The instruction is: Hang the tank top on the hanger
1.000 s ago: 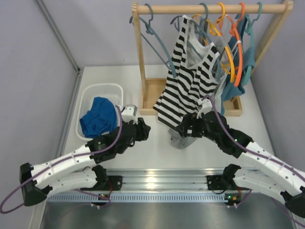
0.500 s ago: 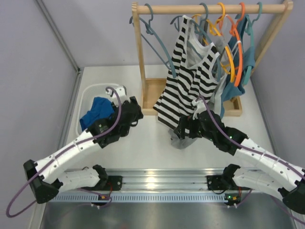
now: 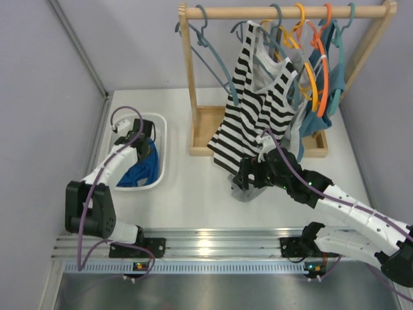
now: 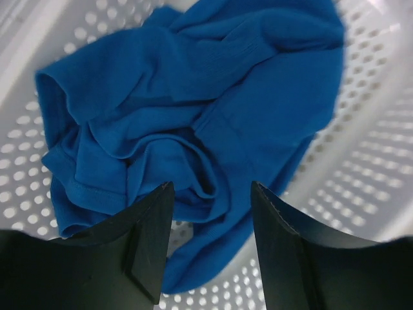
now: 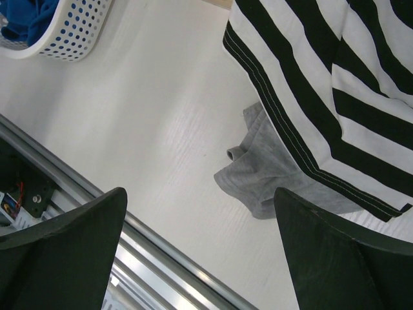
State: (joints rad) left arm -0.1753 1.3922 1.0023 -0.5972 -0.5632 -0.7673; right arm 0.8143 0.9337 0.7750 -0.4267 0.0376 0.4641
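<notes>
Left wrist view: the tank top (image 4: 193,116) is seen crumpled in the perforated white basket (image 4: 381,161), a detail largely masked by the arm in the top view. The left gripper (image 4: 210,194) is pointed down into the basket, jaws spread just above the fabric, nothing held. The hanger (image 3: 216,61) is shown only from above, hooked on the wooden rail (image 3: 284,11). The right gripper (image 5: 197,194) is held wide open and empty over the table, near the striped top (image 5: 322,84).

Overhead, the left arm (image 3: 111,166) covered much of the tank top (image 3: 139,173); the striped top (image 3: 250,123) hid part of a grey garment (image 5: 277,177).
</notes>
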